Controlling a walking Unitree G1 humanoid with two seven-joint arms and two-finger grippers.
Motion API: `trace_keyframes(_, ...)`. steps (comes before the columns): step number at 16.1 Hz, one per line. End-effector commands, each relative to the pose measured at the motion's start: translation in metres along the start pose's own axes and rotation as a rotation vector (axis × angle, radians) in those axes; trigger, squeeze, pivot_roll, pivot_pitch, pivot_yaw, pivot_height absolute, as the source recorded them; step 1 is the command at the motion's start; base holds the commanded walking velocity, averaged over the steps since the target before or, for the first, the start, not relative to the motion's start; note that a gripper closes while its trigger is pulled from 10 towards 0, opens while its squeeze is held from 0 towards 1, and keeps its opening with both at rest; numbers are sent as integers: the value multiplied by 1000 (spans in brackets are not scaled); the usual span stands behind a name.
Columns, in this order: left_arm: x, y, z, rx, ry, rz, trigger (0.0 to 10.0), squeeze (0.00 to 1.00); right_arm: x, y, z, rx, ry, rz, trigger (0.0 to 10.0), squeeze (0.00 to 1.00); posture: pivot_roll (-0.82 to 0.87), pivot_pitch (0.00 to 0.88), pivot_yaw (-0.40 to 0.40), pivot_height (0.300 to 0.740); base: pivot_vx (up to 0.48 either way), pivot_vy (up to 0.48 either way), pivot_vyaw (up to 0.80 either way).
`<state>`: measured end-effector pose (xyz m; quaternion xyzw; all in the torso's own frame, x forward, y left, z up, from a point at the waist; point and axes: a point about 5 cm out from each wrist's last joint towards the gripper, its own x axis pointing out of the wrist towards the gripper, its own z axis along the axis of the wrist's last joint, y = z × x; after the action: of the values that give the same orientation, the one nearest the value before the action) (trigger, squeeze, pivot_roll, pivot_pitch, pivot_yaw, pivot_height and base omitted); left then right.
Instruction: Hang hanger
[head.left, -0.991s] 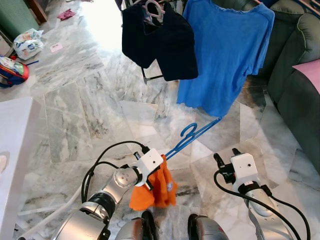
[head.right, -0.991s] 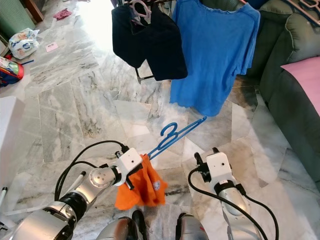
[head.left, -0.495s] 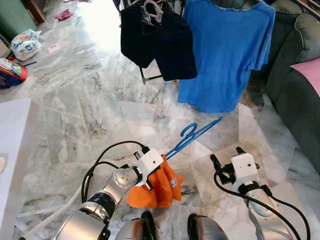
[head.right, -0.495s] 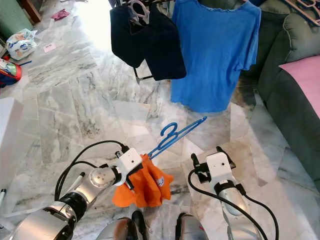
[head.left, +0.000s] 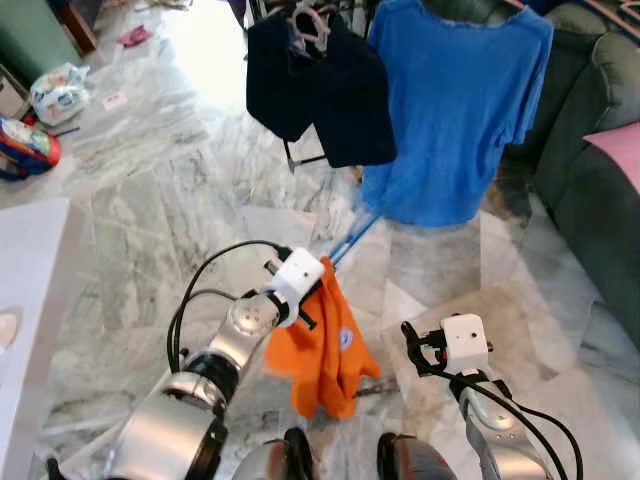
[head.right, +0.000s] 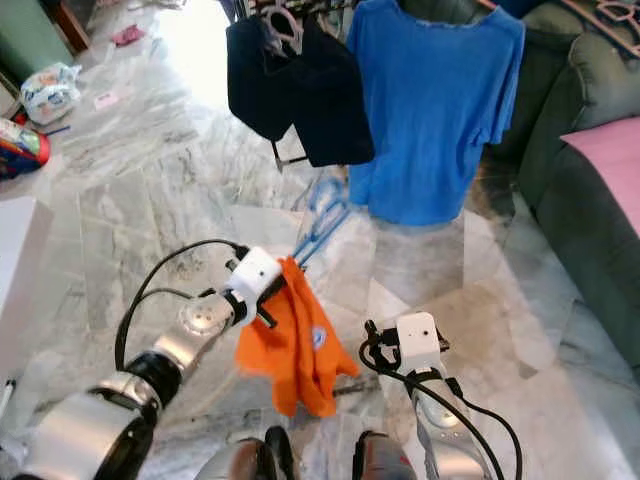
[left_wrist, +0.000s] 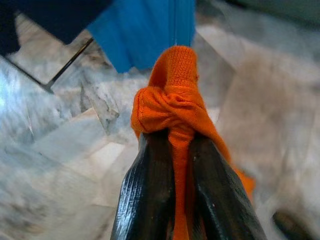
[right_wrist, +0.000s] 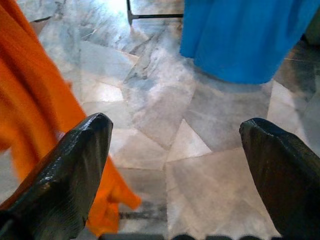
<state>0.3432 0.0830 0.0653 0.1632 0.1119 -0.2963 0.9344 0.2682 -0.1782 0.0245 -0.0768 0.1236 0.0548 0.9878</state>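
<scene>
The left claw (left_wrist: 172, 165) is clamped on a bunched orange garment (head.left: 325, 345), its two black fingers (left_wrist: 145, 200) pinching the knotted cloth (the wrist view makes this plain). From that grip a blue hanger (head.right: 322, 215) runs forward and away from the robot, its long axis pointing up toward the clothes rack; the hanger is blurred, so its hook cannot be made out. Beyond its far end hang a blue shirt (head.left: 455, 100) and two dark garments (head.left: 315, 85), with a pale hanger (head.left: 308, 20) at the rail holding the dark ones. The rack therefore lies ahead of and above the left claw, roughly along the hanger's own line, so the left arm looks better placed to reach it. The right claw (right_wrist: 175, 165) is spread wide and empty, low beside the orange garment.
</scene>
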Motion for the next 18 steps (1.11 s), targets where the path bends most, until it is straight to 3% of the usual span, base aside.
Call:
trace_keyframes(1,-9,2,-21,-76,54,52,10000,0,0,0,-4,19,22,-10,10000,0,-173,152,92,740,0,0,0)
trace_keyframes(2,-10,3,-24,-131,62,66,10000,0,4,-1,-3,16,23,-5,10000,0,-167,149,90,740,0,0,0)
trace_keyframes(6,-25,2,-58,-122,202,151,10000,0,7,7,-13,-9,77,44,10000,0,-154,129,80,740,0,0,0)
trace_keyframes(7,-35,1,-76,-193,277,212,10000,0,7,9,-21,-10,100,18,10000,0,-155,121,76,740,0,0,0)
trace_keyframes(8,-40,1,-85,-212,313,240,10000,0,6,9,-27,-16,120,2,10000,0,-153,116,72,740,0,0,0)
trace_keyframes(12,-63,-5,-119,-388,445,371,10000,0,-8,5,-63,132,291,-179,10000,0,-155,97,60,740,0,0,0)
trace_keyframes(14,-68,-18,-129,-395,501,331,10000,0,-27,13,-89,91,424,-178,10000,0,-147,87,58,740,0,0,0)
trace_keyframes(18,-74,-26,-138,-385,539,304,10000,0,-39,14,-104,-22,497,-142,10000,0,-135,79,55,740,0,0,0)
